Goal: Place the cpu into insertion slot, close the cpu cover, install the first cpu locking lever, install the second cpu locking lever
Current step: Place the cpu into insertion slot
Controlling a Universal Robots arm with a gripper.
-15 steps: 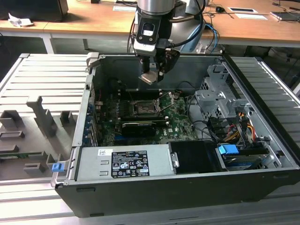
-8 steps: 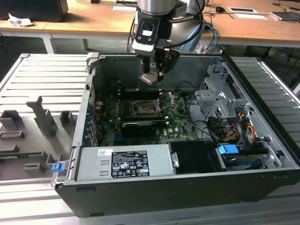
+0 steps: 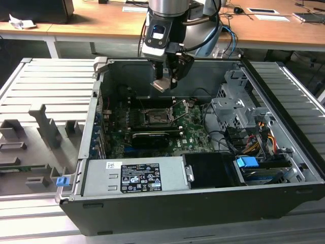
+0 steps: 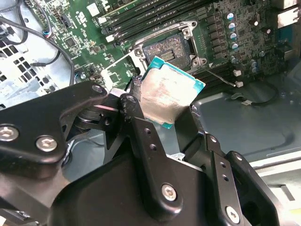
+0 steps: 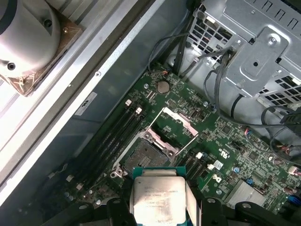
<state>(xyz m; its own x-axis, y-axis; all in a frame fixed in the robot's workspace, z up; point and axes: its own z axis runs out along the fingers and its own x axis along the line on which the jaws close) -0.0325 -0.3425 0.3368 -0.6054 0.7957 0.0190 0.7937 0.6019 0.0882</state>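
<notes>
Silver arm (image 3: 167, 7) ends in black linkage jaws studded with round silver screws (image 4: 169, 191).

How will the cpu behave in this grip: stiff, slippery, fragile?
Probably stiff: the cpu looks a flat metal-topped plate. Likely light, being thin and small. It may slip or tilt, since the gripper pinches only its edges above the insertion slot.
</notes>
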